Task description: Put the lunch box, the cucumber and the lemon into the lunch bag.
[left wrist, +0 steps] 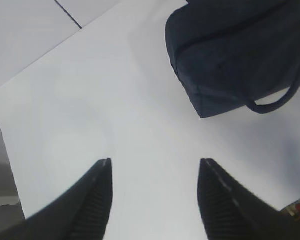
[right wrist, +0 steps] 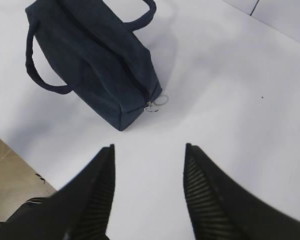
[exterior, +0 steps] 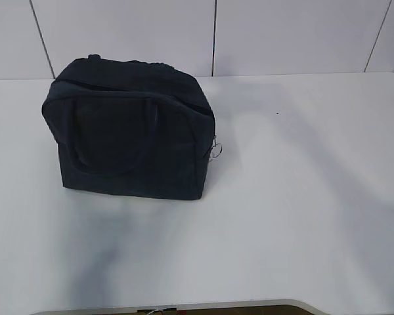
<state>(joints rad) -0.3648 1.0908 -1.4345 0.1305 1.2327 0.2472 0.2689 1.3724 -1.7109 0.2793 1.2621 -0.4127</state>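
Note:
The dark navy lunch bag (exterior: 132, 131) stands on the white table at left of centre, its zipper shut, with a metal ring pull (exterior: 217, 151) hanging at its right end. It also shows in the left wrist view (left wrist: 240, 50) and the right wrist view (right wrist: 90, 55), where the ring pull (right wrist: 151, 107) lies at the near corner. My left gripper (left wrist: 155, 162) is open and empty above bare table. My right gripper (right wrist: 149, 147) is open and empty, a little short of the bag's zipper end. The lunch box, cucumber and lemon are out of view. Neither gripper shows in the exterior view.
The white table (exterior: 302, 197) reaches to a white panelled wall (exterior: 282, 33) at the back. Its front edge (exterior: 184, 307) runs along the bottom of the exterior view. The table's left corner (left wrist: 0, 95) shows in the left wrist view.

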